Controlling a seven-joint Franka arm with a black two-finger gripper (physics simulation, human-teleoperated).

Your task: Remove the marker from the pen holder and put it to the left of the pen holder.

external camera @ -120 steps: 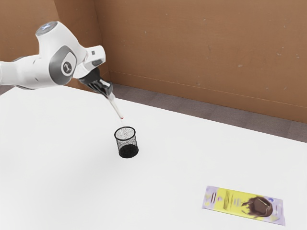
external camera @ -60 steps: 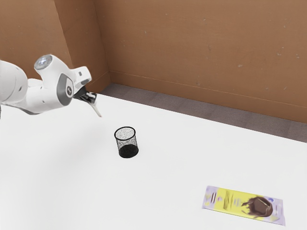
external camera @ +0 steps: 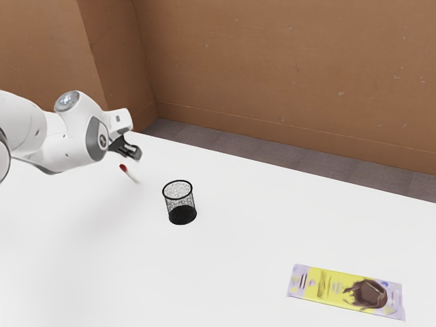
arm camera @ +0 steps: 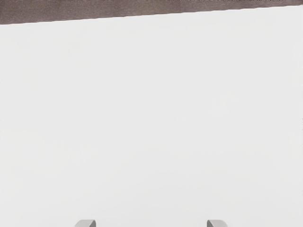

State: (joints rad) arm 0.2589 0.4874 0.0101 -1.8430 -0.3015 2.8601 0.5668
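Black two-finger gripper (external camera: pixel 138 154) spread open, red-ended slim white marker (external camera: pixel 129 173) apart below, at the exterior view's ten o'clock from black mesh pen holder (external camera: pixel 180 203), flat yellow-and-lilac wrapper (external camera: pixel 330 286), print illegible, at four o'clock

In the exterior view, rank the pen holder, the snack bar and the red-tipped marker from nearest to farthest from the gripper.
1. Marker, just below the gripper in view.
2. Pen holder, toward the exterior view's right.
3. Snack bar, lower right.

Marker (external camera: pixel 130 174) near pen holder (external camera: pixel 182 215), packet (external camera: pixel 334 288) well apart
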